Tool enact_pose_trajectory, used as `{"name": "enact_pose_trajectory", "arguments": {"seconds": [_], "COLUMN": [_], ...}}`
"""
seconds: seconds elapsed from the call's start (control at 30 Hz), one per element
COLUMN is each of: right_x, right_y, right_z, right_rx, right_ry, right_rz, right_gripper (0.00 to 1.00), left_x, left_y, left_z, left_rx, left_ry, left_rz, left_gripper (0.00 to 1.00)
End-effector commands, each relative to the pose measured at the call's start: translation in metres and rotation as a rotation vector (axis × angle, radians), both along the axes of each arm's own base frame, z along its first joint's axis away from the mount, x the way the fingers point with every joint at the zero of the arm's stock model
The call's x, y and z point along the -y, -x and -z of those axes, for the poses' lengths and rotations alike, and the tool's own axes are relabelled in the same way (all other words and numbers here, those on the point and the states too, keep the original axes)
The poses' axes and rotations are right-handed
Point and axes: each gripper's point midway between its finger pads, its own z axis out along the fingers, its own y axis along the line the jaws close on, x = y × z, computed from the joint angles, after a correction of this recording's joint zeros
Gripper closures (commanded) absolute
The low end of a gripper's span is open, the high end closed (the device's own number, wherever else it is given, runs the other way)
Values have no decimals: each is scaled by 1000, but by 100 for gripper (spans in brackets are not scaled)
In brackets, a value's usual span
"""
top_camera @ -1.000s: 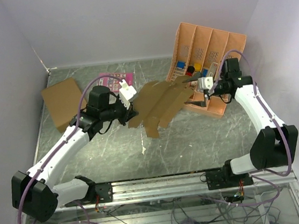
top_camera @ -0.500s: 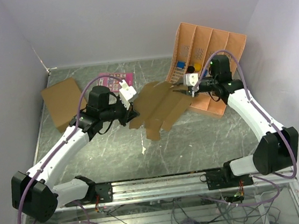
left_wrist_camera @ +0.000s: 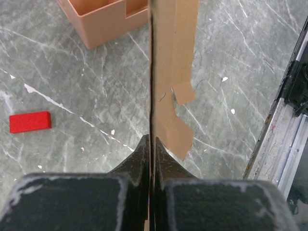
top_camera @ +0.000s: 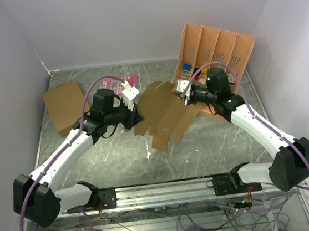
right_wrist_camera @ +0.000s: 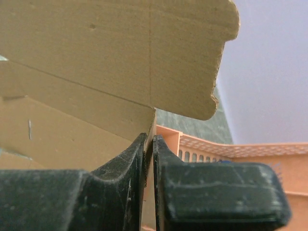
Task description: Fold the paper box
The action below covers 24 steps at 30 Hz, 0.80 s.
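As our left pincer [left_wrist_camera: 150, 139] clamps one edge of the unfolded paper box [top_camera: 162, 112] and our right pincer [right_wrist_camera: 149, 138] pinches its far side, we hold it above the surface [top_camera: 202, 143], apparently for folding.

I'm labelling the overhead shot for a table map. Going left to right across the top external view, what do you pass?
Larger cardboard box, pink card, paper box, orange divider rack.
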Motion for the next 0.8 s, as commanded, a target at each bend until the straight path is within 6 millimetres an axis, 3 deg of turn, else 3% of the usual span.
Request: {"name": "enact_pose_trajectory", "arguments": {"seconds": [0.0,0.33,0.6,0.7,0.77], "right_x": [-10,-11,-19,-17,-13], "right_y": [0,28,32,23,30], "right_z": [18,30,27,12,5], "right_rx": [-85,-157,-237,-222,-225], "right_ry": [-7,43,-29,-73,-86], "right_rz": [147,72,-26,-72,-161], "right_gripper": [86,63,60,59,59], "left_x": [7,3,8,7,5], "left_y": [-15,-17,-6,-2,-2], "left_z": [-15,-7,-14,-11,-10], "left_rx": [22,27,58,62,62], "left_ry": [76,43,58,48,32], "left_rz": [-46,-58,28,50,46], "left_gripper": [93,93,93,93,93]}}
